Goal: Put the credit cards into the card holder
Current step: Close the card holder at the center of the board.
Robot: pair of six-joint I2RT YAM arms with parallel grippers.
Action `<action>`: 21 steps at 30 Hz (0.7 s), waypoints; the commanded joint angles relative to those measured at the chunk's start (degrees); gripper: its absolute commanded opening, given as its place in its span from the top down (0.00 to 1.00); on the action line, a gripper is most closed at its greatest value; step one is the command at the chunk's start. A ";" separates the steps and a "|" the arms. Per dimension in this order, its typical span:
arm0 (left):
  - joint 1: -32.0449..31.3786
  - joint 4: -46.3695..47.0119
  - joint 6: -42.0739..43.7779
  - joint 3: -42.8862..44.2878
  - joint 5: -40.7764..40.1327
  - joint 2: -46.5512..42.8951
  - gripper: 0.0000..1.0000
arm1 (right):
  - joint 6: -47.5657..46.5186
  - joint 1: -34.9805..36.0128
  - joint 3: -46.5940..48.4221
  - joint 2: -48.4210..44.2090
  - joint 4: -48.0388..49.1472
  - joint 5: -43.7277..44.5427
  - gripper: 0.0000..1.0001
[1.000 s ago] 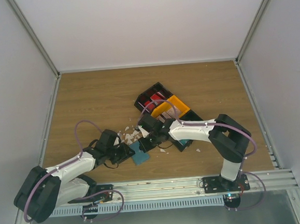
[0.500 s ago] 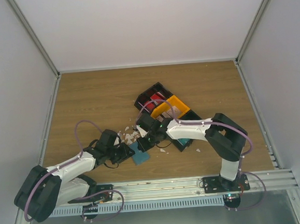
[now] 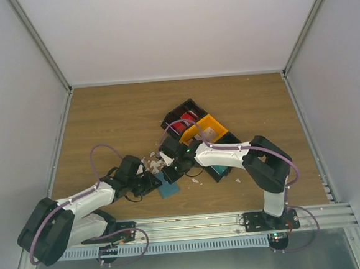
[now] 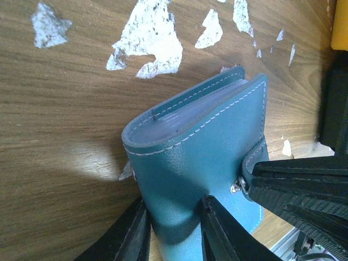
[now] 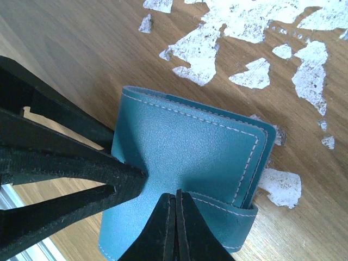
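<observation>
Your left end effector (image 4: pixel 174 231) pinches the card holder (image 4: pixel 201 152) by one edge near its fold, toward the tabletop's (image 3: pixel 104 122) front edge. Your right end effector (image 5: pixel 175 202) has its tips closed together on the cover. White scraps (image 4: pixel 149 43) lie just beyond. Bare wood opens leftward and back, with white walls around.

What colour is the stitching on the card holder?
White, edging the teal card holder; clearest in the right wrist view.

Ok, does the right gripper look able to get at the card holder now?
Probably yes: the right gripper, shut, seems to touch the card holder on its cover; nothing lies between, and the left gripper clamps one edge.
</observation>
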 commanded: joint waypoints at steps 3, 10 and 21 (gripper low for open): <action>-0.44 1.16 1.44 -0.53 -2.47 2.35 0.73 | -2.52 2.73 1.17 4.09 -4.80 1.18 0.99; -0.40 1.17 1.04 -0.42 -3.33 2.88 0.75 | -3.19 3.96 1.29 5.03 -7.20 3.44 0.99; -0.41 1.22 0.43 -0.18 -4.28 3.49 0.76 | -2.23 5.96 -3.94 4.93 -5.84 0.90 1.00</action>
